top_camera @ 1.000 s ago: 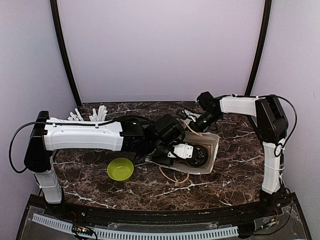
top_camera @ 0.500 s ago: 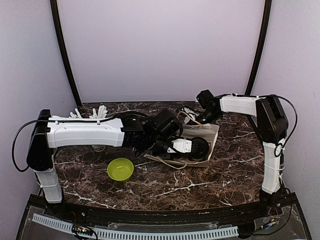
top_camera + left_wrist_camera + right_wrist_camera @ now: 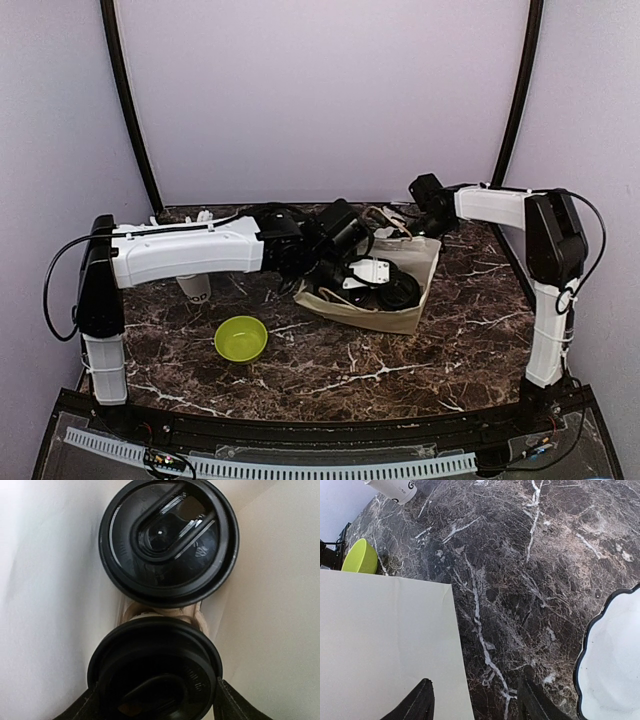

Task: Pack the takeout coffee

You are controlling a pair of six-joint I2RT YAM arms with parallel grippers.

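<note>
Top: left arm point(image 3: 185, 252) reaches into cream bag point(image 3: 405, 318), centre-right. Step looks like placing the 2nd coffee.
L wrist: left gripper point(image 3: 159, 707) clamped on near cup point(image 3: 155, 672), far cup point(image 3: 167, 540) just beyond it. Both upright, black lids on. Next: seat it, let go.
R wrist: right gripper point(image 3: 479, 700) fingers apart, empty, by the bag's far edge.

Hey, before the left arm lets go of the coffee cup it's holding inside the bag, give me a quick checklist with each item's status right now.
1. Loose cup inside the bag, lid on: ok.
2. Held cup between the fingers of the left end effector, lid on: ok.
3. Held cup resting on the bag's floor: cannot tell, its lid hides everything below.
4. Right end effector steadying the bag: not ok, it is open over the bag's edge.
5. Green bowl apart from the bag: ok.
</note>
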